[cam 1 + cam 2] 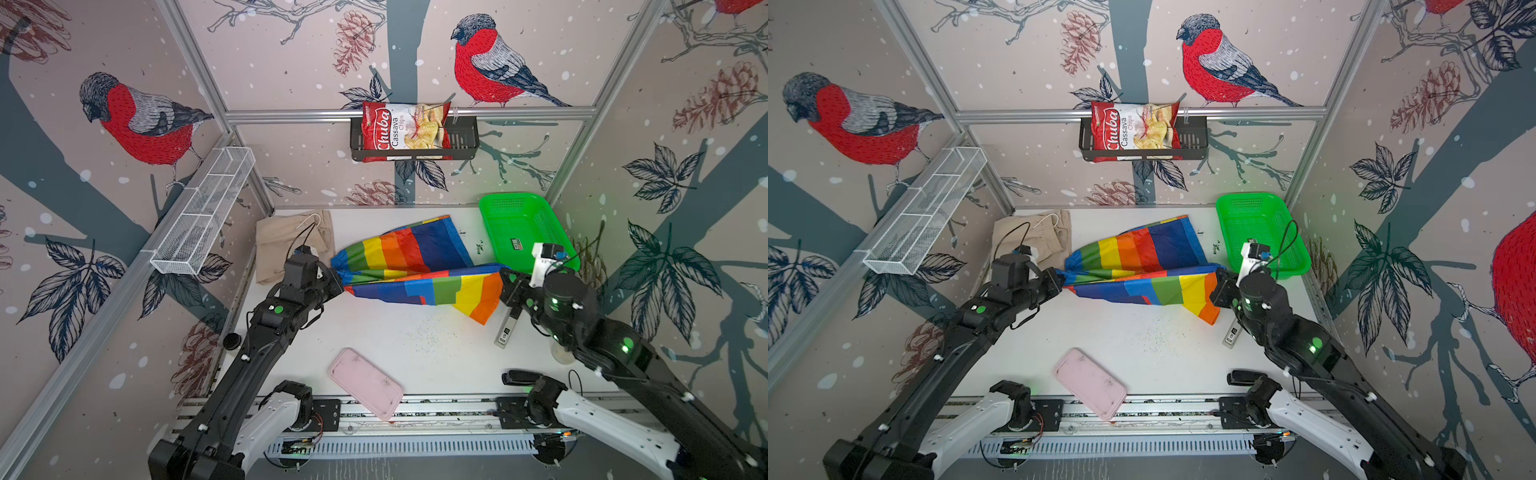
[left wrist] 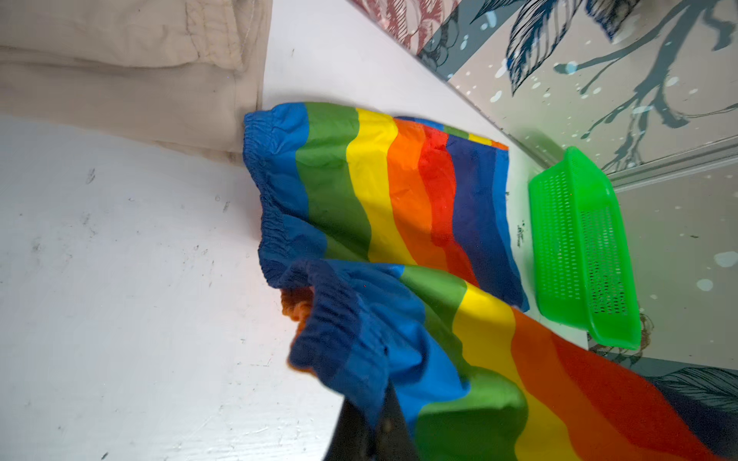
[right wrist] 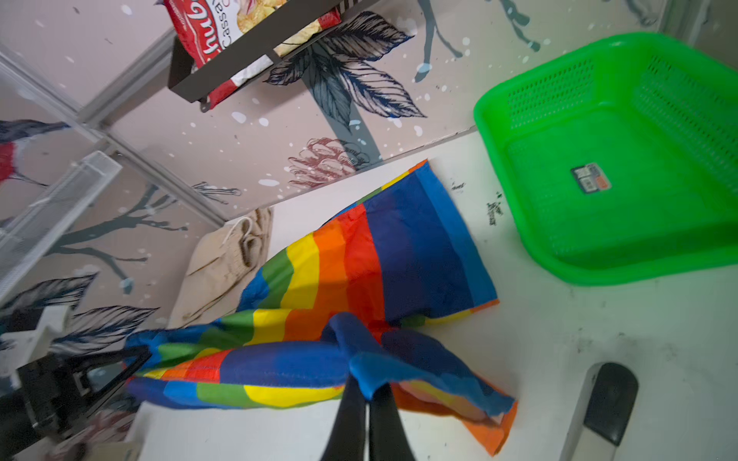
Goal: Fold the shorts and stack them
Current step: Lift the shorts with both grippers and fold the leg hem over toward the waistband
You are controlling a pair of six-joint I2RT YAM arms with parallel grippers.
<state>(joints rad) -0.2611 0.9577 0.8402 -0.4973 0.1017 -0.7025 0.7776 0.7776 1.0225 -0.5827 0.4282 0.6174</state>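
Our left gripper [image 1: 338,280] pinches the striped shorts [image 1: 409,266] at the gathered waistband, which we see plainly only in the left wrist view. Our right gripper [image 1: 503,276] clamps a blue fold at the opposite end. The near half hangs between them and the far half lies on the white table [image 1: 415,349]. The beige shorts [image 1: 274,243] lie far left, just beside. Only the top views show the pink tray [image 1: 365,382] at the front edge. Bird-papered walls [image 1: 124,124] enclose the table.

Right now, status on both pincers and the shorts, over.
Left pincer shut on striped shorts at waistband, right pincer shut on hem end. Near half lifted, far half flat. Beige shorts far left. Green basket close beside right pincer.
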